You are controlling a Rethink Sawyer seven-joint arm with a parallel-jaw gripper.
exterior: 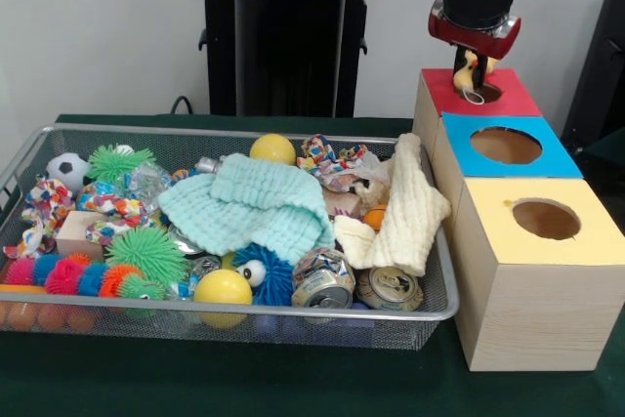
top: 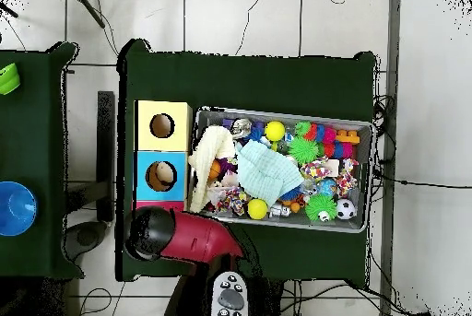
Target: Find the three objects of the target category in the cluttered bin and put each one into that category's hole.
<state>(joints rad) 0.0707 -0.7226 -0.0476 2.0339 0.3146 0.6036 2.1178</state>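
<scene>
End effector [exterior: 473, 73] is gripping a small yellow-tan toy [exterior: 468, 77] right over the red box's hole [exterior: 482, 92], w/ the toy hanging near the hole's rim, so an off-centre release is risking it catching on the edge.

3 boxes [exterior: 508, 202] beside bin [exterior: 29, 158]

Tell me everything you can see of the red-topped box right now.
The red-topped box is the farthest of three pale wooden boxes standing in a row beside the wire bin, touching the blue-topped box. Its flat red top has a round hole, and the claw hangs right over that hole holding a small yellowish toy. In the overhead view the arm hides almost all of it.
</scene>
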